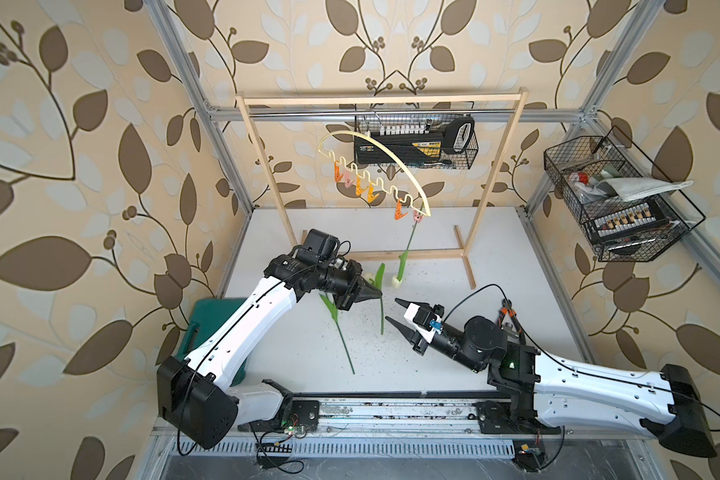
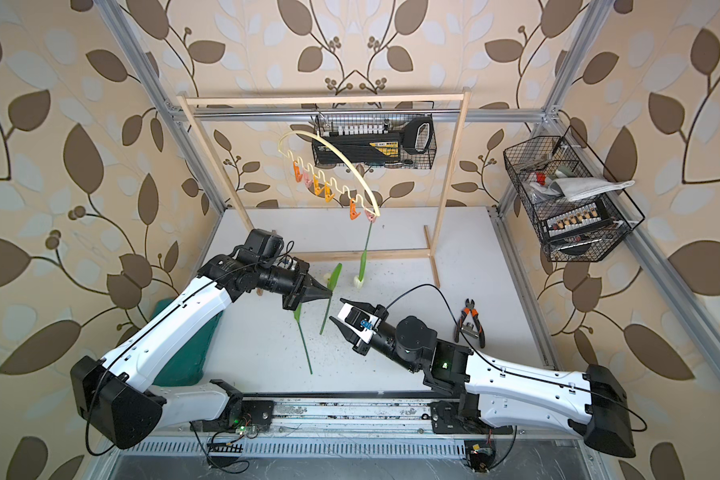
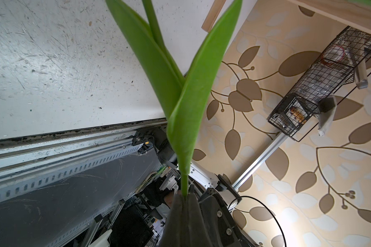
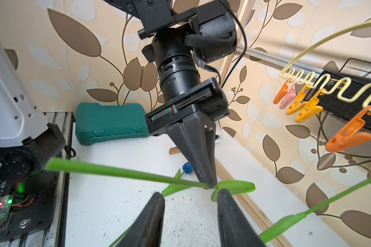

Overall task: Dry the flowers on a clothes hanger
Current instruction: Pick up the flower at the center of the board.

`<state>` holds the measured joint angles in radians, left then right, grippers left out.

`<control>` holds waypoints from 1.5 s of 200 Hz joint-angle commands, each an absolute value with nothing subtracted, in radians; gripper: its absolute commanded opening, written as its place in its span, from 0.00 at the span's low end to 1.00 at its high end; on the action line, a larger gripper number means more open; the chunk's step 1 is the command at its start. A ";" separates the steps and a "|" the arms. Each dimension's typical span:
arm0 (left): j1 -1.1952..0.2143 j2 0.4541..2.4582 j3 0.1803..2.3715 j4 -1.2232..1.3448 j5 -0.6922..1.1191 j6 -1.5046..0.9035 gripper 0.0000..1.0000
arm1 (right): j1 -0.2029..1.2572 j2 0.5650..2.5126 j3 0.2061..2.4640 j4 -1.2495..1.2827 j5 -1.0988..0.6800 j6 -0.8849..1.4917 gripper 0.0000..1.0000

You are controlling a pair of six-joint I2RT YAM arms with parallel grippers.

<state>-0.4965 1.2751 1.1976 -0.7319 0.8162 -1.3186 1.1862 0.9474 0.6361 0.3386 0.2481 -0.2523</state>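
Green stem, pinched tight: my left claw [image 1: 379, 293] is shut on one white tulip [image 1: 382, 316] and holds it up off the bench [image 1: 454, 332]. It grips right by the leaves. I think that is so the long bare end sticks out free for a peg to bite.

My right claw [image 1: 392, 309] sits just beside that stem. Its two fingers are partly apart and it holds nothing. In the right wrist view the stem runs just past its tips without touching them. I think it waits there to take the bare end, or to steady it.

The clothes hanger [image 1: 391, 153] hangs from the wooden rack [image 1: 495, 174] at the back. One tulip [image 1: 408, 245] is up there, clipped by its stem end in the pink peg [image 1: 417, 215], head down. That is how flowers dry, so I want the next one the same way. The orange peg [image 1: 400, 212] beside it looks empty.

The blue tulip [image 1: 344, 345] lies flat on the bench under my left arm, waiting.
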 commanded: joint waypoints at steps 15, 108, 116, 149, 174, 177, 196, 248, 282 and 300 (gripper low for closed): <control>-0.489 1.253 1.234 -0.720 0.847 -1.322 0.02 | 1.184 0.982 0.681 0.312 0.199 -0.236 0.43; -0.489 1.255 1.238 -0.715 0.853 -1.330 0.02 | 1.178 1.052 0.717 0.324 0.222 -0.264 0.39; -0.488 1.253 1.237 -0.715 0.853 -1.331 0.02 | 1.177 1.059 0.723 0.326 0.224 -0.269 0.39; -0.488 1.250 1.234 -0.717 0.853 -1.330 0.02 | 1.174 1.074 0.740 0.329 0.223 -0.278 0.37; -0.489 1.253 1.235 -0.713 0.857 -1.330 0.01 | 1.172 1.088 0.747 0.333 0.223 -0.281 0.34; -0.489 1.253 1.235 -0.713 0.857 -1.330 0.02 | 1.172 1.088 0.748 0.332 0.224 -0.282 0.34; -0.489 1.253 1.241 -0.713 0.858 -1.330 0.02 | 1.171 1.094 0.752 0.337 0.225 -0.282 0.33; -0.489 1.250 1.244 -0.711 0.864 -1.334 0.02 | 1.171 1.106 0.752 0.346 0.247 -0.294 0.32; -0.489 1.239 1.241 -0.703 0.866 -1.339 0.02 | 1.163 1.109 0.755 0.348 0.255 -0.297 0.34; -0.489 1.237 1.241 -0.703 0.866 -1.339 0.02 | 1.161 1.109 0.755 0.348 0.253 -0.295 0.34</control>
<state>-0.4965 1.2747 1.2079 -0.7300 0.8398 -1.3369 1.1671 1.1019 0.7238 0.3264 0.2363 -0.2893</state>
